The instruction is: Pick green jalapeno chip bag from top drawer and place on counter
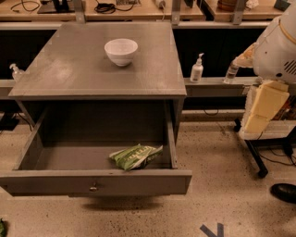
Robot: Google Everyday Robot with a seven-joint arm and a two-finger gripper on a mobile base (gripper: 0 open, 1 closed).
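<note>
Room: a workshop with a speckled floor (222,185); a light wooden workbench (138,13) strewn with black cables runs along the back.
Counter: the grey counter (78,74) tops a grey cabinet in the middle of the view, matte and lightly scuffed.
On the counter: one white bowl (121,51) stands upright toward the back, about mid-width.
Top drawer: the top drawer (46,181) is pulled far out toward the camera; its flat front panel carries a small round knob (94,187).
Chip bag: the green jalapeno chip bag (135,156) lies flat and creased on the drawer floor, in the front right part, near the right wall and just behind the front panel.
Around: a white pump bottle (197,69) and a clear bottle (231,71) stand on a low grey ledge (212,85) right of the cabinet; another clear bottle (16,71) stands at the left.
In the way: the counter's front edge overhangs the rear of the drawer; the bag lies forward of that edge, exposed from above.
Floor marks: a blue tape mark (212,230) near the bottom edge; a dark shoe-like shape (283,192) at the far right.
Arm: the white robot arm (277,51) enters at the right edge, well right of the cabinet, with a cream-coloured lower part angled down and leftward.
Pincer: the pincer (259,115) hangs at the arm's lower end, well apart from drawer and bag, touching neither; it is fully open.
</note>
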